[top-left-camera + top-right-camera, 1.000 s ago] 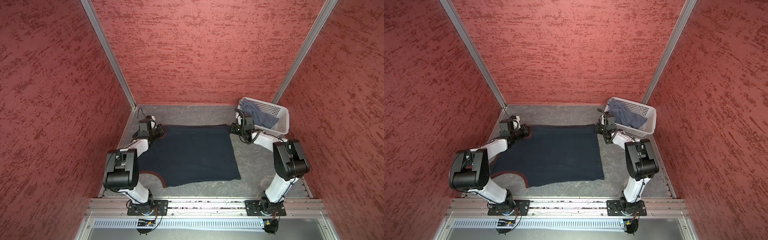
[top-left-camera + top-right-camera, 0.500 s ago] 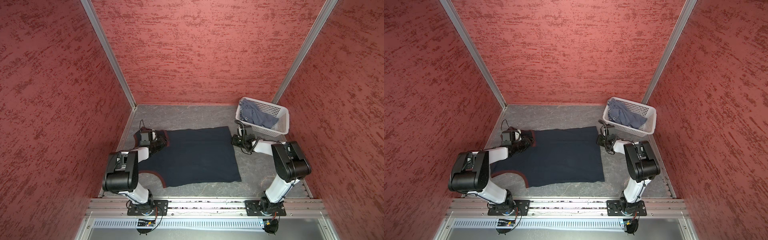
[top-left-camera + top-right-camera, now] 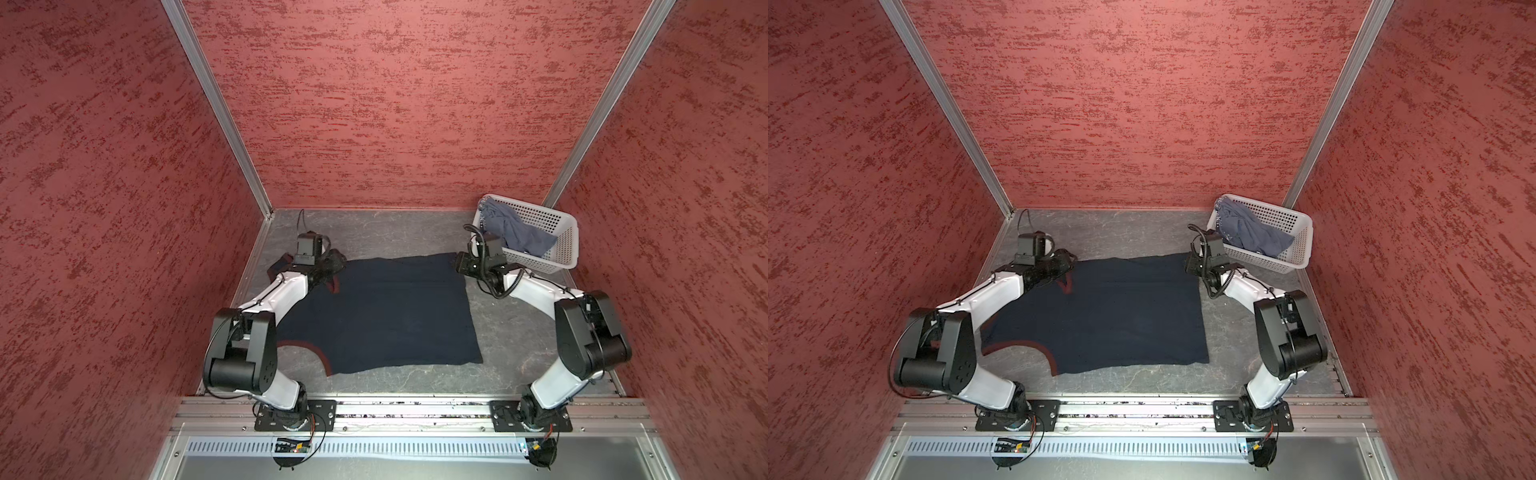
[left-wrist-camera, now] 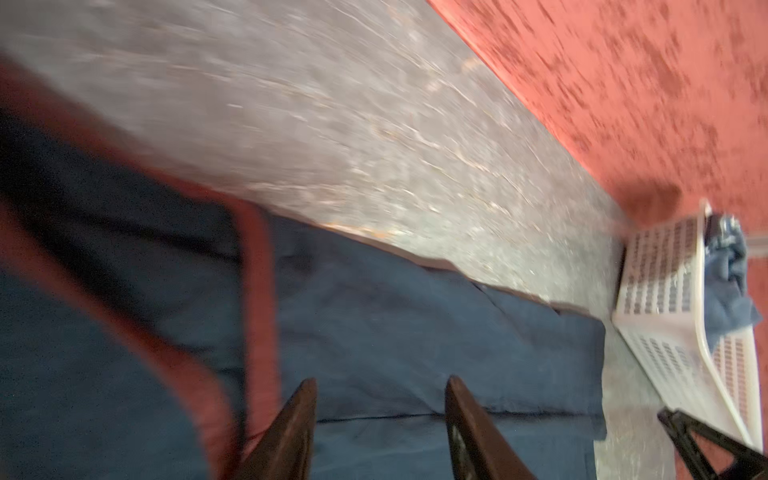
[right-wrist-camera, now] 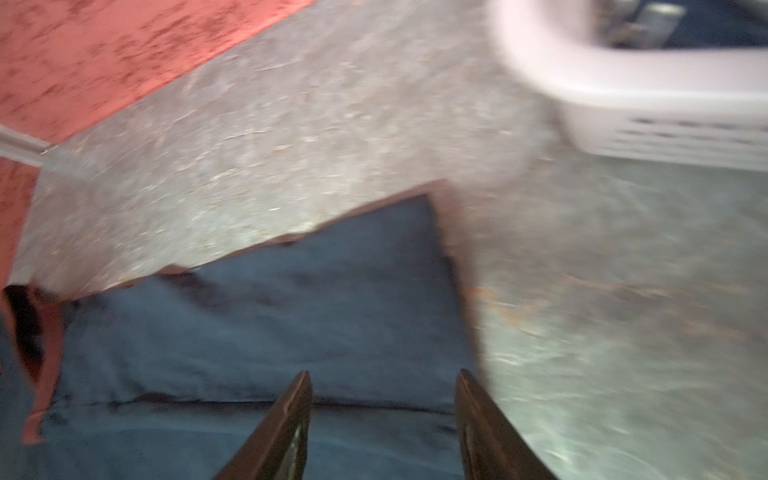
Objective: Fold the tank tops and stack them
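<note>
Navy tank top (image 3: 386,311) flat at table ctr, L gripper (image 4: 380,380) over its 10 o'clock corner & R gripper (image 5: 384,374) over its 1 o'clock corner, both jaws spread, nothing held; blue-grey tank top (image 3: 515,232) in basket (image 3: 567,251) at 1 o'clock.

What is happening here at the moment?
The robot is folding tank tops. The navy tank top lies spread on the table. The left gripper and the right gripper are at its far corners, both open and holding nothing. A second, blue-grey top lies crumpled in the white basket.
</note>
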Robot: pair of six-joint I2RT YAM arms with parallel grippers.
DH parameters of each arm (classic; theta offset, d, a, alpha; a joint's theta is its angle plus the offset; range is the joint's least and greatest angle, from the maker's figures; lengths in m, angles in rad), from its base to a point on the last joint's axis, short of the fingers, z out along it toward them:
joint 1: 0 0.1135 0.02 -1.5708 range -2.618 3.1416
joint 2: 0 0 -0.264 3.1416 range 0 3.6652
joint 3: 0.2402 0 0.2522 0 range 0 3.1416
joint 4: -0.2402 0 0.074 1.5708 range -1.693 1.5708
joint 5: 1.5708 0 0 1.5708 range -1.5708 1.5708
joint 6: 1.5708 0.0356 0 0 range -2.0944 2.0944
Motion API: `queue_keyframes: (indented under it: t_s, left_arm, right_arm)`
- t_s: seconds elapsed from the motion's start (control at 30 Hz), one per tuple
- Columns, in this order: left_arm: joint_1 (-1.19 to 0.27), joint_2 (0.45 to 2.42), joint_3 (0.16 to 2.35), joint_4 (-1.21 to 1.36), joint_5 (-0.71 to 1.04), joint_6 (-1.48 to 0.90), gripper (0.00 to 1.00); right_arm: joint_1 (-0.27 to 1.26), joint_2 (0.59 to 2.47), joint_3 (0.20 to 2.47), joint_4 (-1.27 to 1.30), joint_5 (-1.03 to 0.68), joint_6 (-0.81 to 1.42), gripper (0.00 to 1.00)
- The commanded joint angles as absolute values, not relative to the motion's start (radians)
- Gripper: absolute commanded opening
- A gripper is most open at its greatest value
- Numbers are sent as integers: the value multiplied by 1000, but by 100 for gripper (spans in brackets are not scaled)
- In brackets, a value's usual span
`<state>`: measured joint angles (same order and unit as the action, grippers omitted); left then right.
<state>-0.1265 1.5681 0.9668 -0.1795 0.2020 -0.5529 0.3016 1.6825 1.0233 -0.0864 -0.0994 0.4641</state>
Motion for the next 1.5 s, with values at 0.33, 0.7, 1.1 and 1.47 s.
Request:
queue_keyframes:
  t_s: [0.33, 0.7, 1.1, 1.47]
  left_arm:
    - [-195, 1794, 958, -243, 268, -600, 51]
    - [-262, 1669, 872, -258, 285, -675, 52]
    - [19, 1852, 1389, -740, -29, -567, 58]
    - [105, 2067, 1608, -815, -41, -551, 57]
  right_arm:
    - [400, 1872, 1086, -233, -81, 536, 58]
    - [259, 1776, 915, -247, -16, 543, 58]
    - [256, 1720, 919, -211, -29, 531, 59]
    - [255, 1740, 906, -181, -58, 513, 59]
